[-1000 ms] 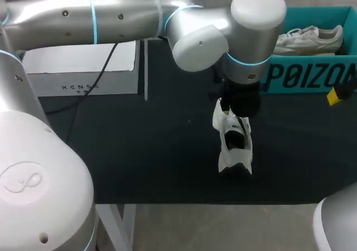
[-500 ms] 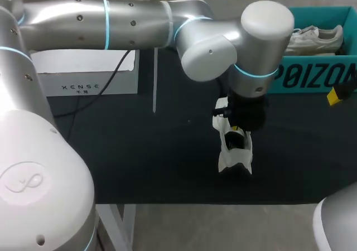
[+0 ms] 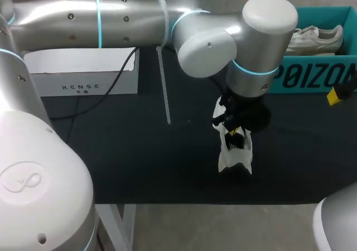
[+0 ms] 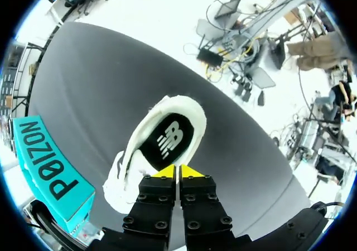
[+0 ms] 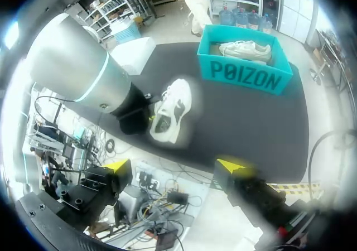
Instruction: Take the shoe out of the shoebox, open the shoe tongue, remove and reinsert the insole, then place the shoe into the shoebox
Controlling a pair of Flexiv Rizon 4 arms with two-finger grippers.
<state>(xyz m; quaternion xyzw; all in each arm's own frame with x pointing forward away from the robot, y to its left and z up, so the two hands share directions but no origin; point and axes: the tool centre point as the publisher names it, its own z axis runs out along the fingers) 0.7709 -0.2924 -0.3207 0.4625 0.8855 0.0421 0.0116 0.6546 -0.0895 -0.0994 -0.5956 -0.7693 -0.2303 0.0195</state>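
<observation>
Figuring the insole step is what's on: my left end effector (image 4: 178, 172) is pressed closed, tips together, right over the mouth of the white low-top sneaker (image 4: 189, 109). The sneaker sits on the black table (image 3: 139, 150) near its front edge. I can't tell if I've pinched the black insole (image 4: 167, 139) or just air. To do it right, I'd grab only the insole's edge, not the collar, and lift slowly so the shoe doesn't tag along. My right end effector (image 5: 175, 165) is wide open and empty, well clear. The teal cardboard shoebox (image 3: 312, 75) waits at the far right corner.

Left fingers (image 3: 235, 131) sit at the white shoe (image 3: 231, 159) opening.
</observation>
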